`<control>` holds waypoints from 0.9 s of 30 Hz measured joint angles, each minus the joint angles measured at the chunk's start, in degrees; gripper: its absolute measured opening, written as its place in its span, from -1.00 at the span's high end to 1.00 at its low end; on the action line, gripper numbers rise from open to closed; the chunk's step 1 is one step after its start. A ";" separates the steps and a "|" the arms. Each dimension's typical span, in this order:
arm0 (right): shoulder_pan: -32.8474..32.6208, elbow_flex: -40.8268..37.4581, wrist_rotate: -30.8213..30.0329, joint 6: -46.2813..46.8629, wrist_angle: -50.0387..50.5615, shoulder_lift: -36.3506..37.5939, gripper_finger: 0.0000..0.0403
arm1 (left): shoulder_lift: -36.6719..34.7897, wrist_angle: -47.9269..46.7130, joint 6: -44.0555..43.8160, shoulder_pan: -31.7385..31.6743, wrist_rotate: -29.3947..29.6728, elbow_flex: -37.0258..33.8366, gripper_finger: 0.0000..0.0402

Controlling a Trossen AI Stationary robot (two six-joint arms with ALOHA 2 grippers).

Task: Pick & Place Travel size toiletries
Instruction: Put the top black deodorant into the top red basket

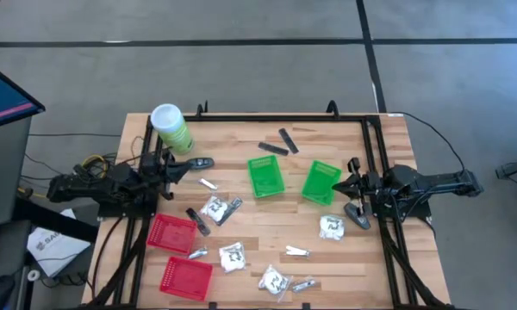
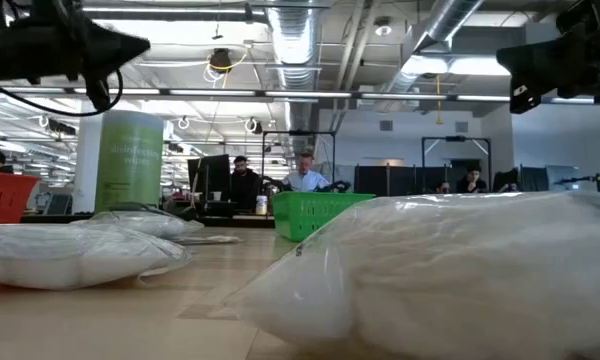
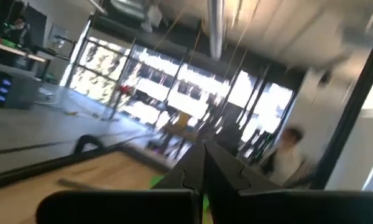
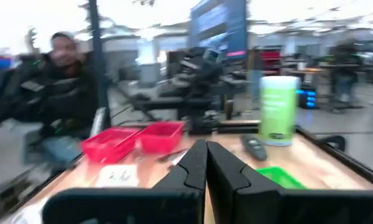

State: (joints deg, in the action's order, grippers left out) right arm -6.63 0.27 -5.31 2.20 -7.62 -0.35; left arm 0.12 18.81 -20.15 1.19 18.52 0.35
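Wooden slatted table [image 1: 267, 258]: we see white crinkly packets [image 1: 214, 207] scattered | left gripper [image 1: 189, 166] at 9 o'clock, fingers together | right gripper [image 1: 346, 182] at 3 o'clock, fingers together, empty

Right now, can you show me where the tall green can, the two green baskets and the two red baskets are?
Tall green can [image 1: 170, 126], high view, on its white lid.
Green baskets [image 1: 265, 177], high view, on the left one's floor.
Red baskets [image 1: 171, 232], high view, on the upper one's floor.

Green canister [image 2: 130, 160]: "disinfecting wipes" label, faint. Nothing else legible.
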 joint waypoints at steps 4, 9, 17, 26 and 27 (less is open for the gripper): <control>0.00 0.00 -0.76 11.47 -9.49 0.01 1.00 | 0.00 7.66 -13.09 0.00 0.07 -0.01 1.00; 0.00 0.00 -1.59 21.53 -25.86 -0.01 1.00 | 0.00 14.57 -19.56 0.00 0.57 -0.01 1.00; 0.00 1.11 -3.65 24.74 -40.87 -0.05 1.00 | 0.09 19.10 -22.53 0.00 0.57 -0.01 1.00; 0.02 3.39 -3.64 24.41 -41.55 0.01 1.00 | 5.86 20.57 -26.84 0.00 1.28 0.00 1.00; 0.00 3.39 -3.78 24.43 -41.50 -0.01 1.00 | 6.86 20.91 -27.33 0.00 1.41 0.00 1.00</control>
State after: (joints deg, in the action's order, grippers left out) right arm -6.63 3.66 -9.09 26.62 -49.12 -0.36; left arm 6.98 39.72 -47.48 1.20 19.94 0.35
